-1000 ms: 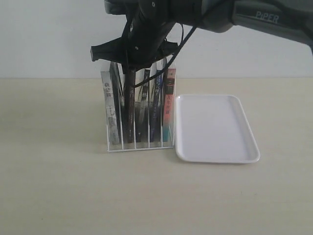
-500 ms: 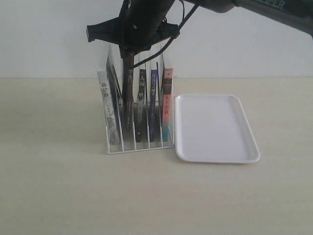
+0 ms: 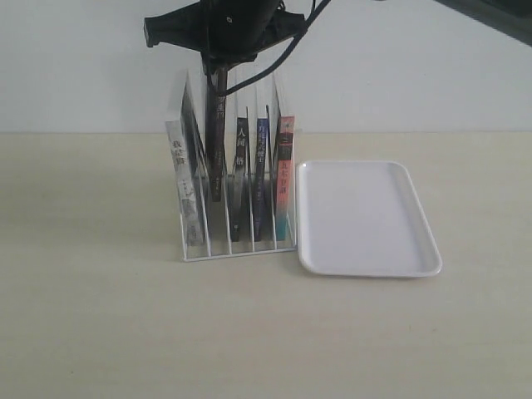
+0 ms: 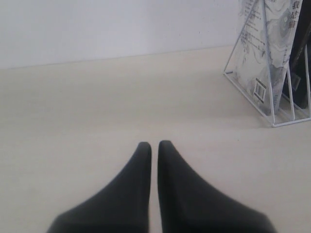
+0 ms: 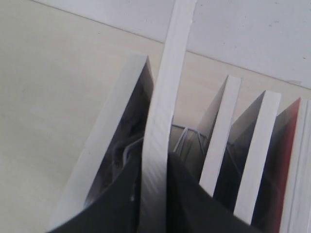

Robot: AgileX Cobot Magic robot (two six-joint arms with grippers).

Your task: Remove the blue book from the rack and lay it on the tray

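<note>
1. Well, my left claw (image 4: 154,148) hangs low over the bare table (image 4: 73,97). Its fingers are drawn together with only a slit between them, and it holds nothing. The rack (image 4: 272,114) is a little way off.
2. The rack (image 3: 239,252) stands on the table left of centre, with a pale book (image 3: 183,183) leaning in its first slot.
3. The blue book (image 3: 219,141) is in the second slot. It is upright and higher than its neighbours, with its lower end between the dividers and clear of the base. Its spine reads dark here.
4. My right claw (image 3: 219,65) is clamped on that book's top edge, with a finger (image 5: 121,199) pressed on each cover.
5. A black book (image 3: 241,166), a bluish book (image 3: 260,166) and a red book (image 3: 285,166) fill the other slots.
6. The tray (image 3: 366,216) lies flat just beside the rack's right side.
</note>
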